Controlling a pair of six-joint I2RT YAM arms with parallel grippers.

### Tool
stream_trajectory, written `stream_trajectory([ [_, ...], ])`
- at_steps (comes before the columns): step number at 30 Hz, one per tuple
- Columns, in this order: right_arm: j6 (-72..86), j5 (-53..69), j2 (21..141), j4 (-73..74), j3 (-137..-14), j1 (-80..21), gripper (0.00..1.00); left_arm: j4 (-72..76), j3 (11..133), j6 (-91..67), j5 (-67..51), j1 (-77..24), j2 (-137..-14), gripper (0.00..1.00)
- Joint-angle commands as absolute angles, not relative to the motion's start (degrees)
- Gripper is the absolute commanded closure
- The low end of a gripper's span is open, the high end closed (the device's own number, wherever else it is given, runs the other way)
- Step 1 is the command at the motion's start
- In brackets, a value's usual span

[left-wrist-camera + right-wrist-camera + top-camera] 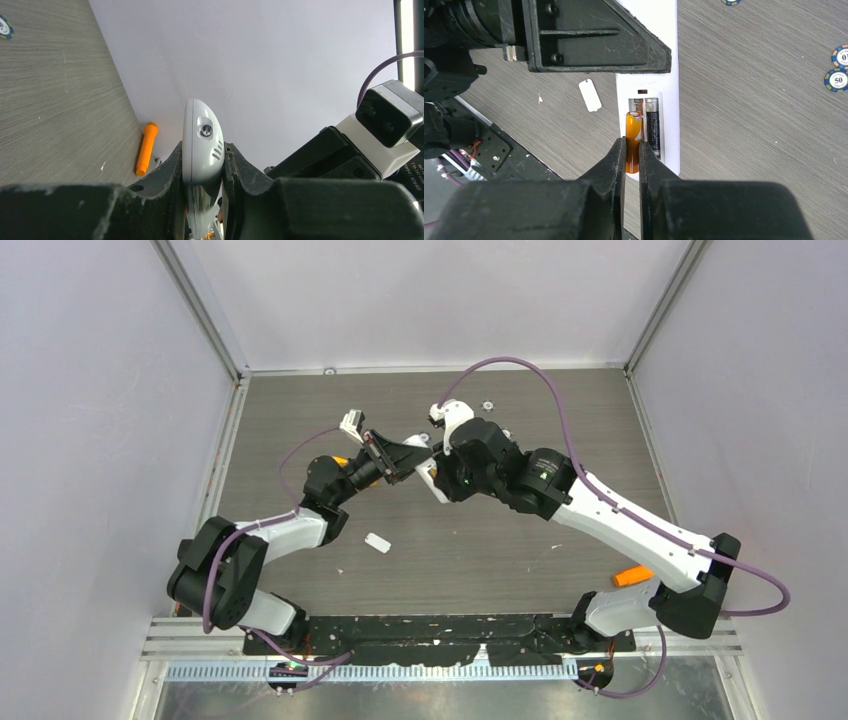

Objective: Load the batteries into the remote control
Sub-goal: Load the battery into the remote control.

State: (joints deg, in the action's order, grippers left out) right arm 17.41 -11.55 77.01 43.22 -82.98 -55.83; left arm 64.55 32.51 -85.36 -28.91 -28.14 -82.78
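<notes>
The remote control [669,75] is a slim white bar held above the table, its plain back facing my right wrist camera and its battery bay uncovered. My left gripper [202,155] is shut on the remote control [200,145] across its thickness. A dark battery [653,127] lies in the bay's right slot. My right gripper [632,150] is shut on the lower half of the orange battery [632,135], which lies along the bay's left slot. In the top view the left gripper [398,452] and right gripper [432,455] meet at mid-table.
A tiny white tab [590,95] lies on the table below, and it shows as a white tab [377,542] near the left arm. An orange carrot-shaped stick [632,576] lies by the right arm's base. Poker chips [837,67] lie to the right.
</notes>
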Motion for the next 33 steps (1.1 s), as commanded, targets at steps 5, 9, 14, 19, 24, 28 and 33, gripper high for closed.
stream_trajectory([
  [5, 15.0, -13.7, 78.6, 45.1, -86.6, -56.1, 0.84, 68.4, 32.7, -85.3, -27.5, -28.4, -82.4, 1.0],
  [9, 14.7, -13.9, 78.9, 45.7, -86.9, -56.2, 0.81, 67.6, 33.1, -84.9, -28.0, -28.4, -82.5, 1.0],
  [14, 14.5, -14.0, 79.6, 46.0, -87.3, -56.1, 0.74, 66.8, 33.1, -84.5, -28.0, -28.4, -82.4, 1.0],
  [19, 14.9, -14.3, 79.4, 45.8, -87.6, -56.1, 0.66, 66.5, 33.0, -84.5, -28.2, -28.4, -82.6, 1.0],
  [24, 15.5, -14.8, 78.9, 45.2, -88.0, -56.2, 0.63, 66.3, 33.0, -84.7, -28.2, -28.4, -82.6, 1.0],
  [28, 17.2, -14.9, 77.0, 44.1, -87.5, -56.1, 0.53, 65.5, 32.8, -85.6, -27.8, -28.4, -82.6, 1.0],
  [33, 21.5, -15.1, 70.9, 40.0, -82.7, -54.7, 0.3, 66.7, 32.0, -91.1, -26.1, -28.4, -83.3, 1.0],
])
